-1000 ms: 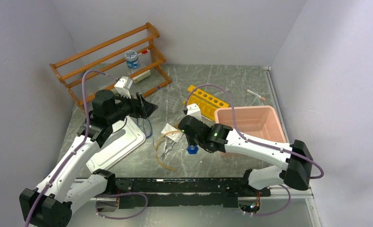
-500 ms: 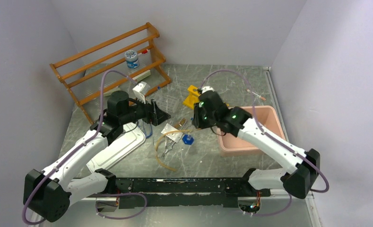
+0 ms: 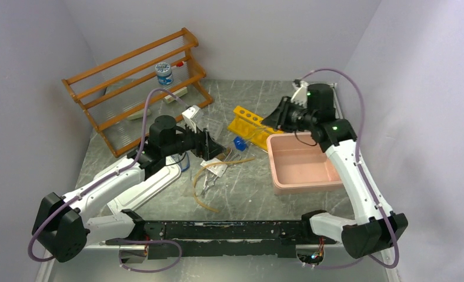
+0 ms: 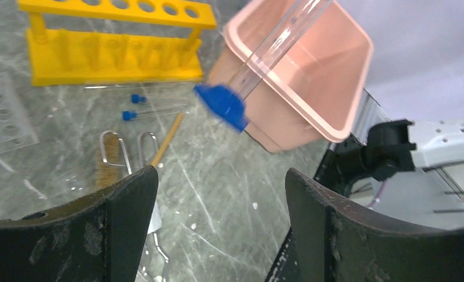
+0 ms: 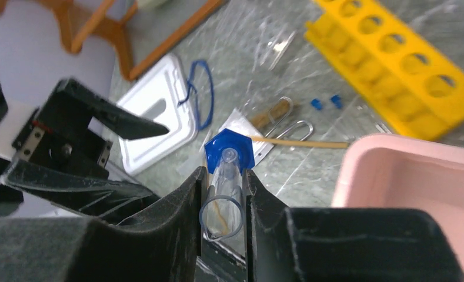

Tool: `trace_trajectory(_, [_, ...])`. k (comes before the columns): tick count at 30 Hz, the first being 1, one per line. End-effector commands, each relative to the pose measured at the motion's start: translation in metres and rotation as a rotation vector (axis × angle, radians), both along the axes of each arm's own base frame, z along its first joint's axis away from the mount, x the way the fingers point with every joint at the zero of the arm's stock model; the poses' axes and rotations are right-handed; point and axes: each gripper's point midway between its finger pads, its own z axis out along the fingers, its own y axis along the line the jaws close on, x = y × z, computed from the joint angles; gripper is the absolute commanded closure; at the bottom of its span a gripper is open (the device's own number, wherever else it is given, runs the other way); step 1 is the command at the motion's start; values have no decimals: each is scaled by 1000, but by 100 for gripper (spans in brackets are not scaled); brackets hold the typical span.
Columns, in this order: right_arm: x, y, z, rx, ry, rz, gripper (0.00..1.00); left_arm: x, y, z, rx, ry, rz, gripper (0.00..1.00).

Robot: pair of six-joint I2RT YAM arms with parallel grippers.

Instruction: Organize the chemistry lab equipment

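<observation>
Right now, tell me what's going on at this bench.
The right gripper has its jaws closed on a clear blue-based cylinder, held in the air near the yellow tube rack and the pink bin. The left gripper hovers open and empty above the white packet on the table.

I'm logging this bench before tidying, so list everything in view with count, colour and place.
wooden rack: one, orange-brown, far left.
jar: one, blue-and-white lid, on the rack.
tube stand: one, yellow, centre back.
well plate: one, clear, beside stand.
tub: one, pink, right.
tray: one, white, near left.
hose: one, tan, centre front.
cord loop: one, blue, beside tray.
packet: one, white, centre.
tweezers: one, metal, by the hose.
small tubes: two, blue-capped, before the stand.
cylinder: one, clear with blue base, in right pincer.
left pincer: one, black, open above centre.
right pincer: one, black, shut on cylinder.
</observation>
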Motion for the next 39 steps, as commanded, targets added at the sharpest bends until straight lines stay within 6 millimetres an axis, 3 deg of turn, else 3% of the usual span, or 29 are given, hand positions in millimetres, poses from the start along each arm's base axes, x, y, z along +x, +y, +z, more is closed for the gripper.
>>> trace_trajectory(1, [5,-37,30,109,-9,-77,80,24,3,28,-38,-80,117,17])
trace_trajectory(4, [9,-76,31,96,9,-222,80,29,4,30,-46,-80,149,17])
trace_trajectory(9, [5,-125,32,37,31,-447,83,31,8,18,12,-54,159,17])
trace_trajectory(13, [-5,-153,36,-15,42,-599,85,32,18,7,94,-70,180,17])
trace_trajectory(17, [-22,-171,18,-98,128,-694,86,34,27,-3,163,-88,194,17])
trace_trajectory(24, [-44,-179,-47,-156,315,-759,86,33,29,-20,185,-79,192,17])
trace_trajectory(27, [-32,-172,-80,-101,350,-759,86,33,29,-25,191,-69,193,17])
trace_trajectory(33, [13,-156,-136,69,401,-772,86,42,20,-22,154,-78,194,17])
trace_trajectory(39, [23,-163,-175,108,458,-809,79,49,18,-21,178,-67,204,17])
